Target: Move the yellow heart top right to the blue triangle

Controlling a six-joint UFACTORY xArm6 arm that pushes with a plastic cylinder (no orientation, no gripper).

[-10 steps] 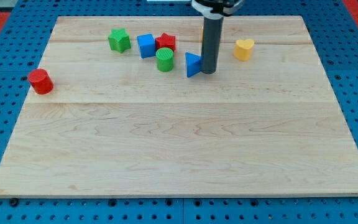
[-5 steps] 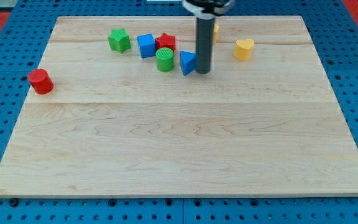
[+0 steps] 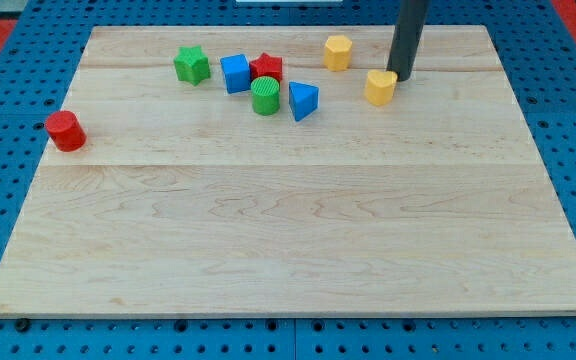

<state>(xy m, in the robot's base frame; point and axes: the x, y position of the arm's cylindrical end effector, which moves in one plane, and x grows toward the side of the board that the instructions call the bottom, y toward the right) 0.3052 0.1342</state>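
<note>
Now | my tip (image 3: 404, 76) sits upper right of the frame, touching the yellow heart (image 3: 380, 87) at its upper-right edge, gripping nothing | blue triangle (image 3: 303, 101) lies well left of the heart, beside the green cylinder (image 3: 265, 96) | another yellow block (image 3: 338, 52) nearer the top edge

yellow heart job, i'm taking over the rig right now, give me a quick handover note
Tool: my tip is down on the board, touching the upper right side of the yellow heart.
Task blocks: the yellow heart sits well to the view's right of the blue triangle, with bare board between them.
Other blocks: a green cylinder, red star and blue cube cluster at the triangle's left; a yellow block lies above and between triangle and heart.
Done: tip placed behind the heart.
Left: push the heart leftward until it rests just up and right of the triangle, likely passing below the yellow block.
</note>
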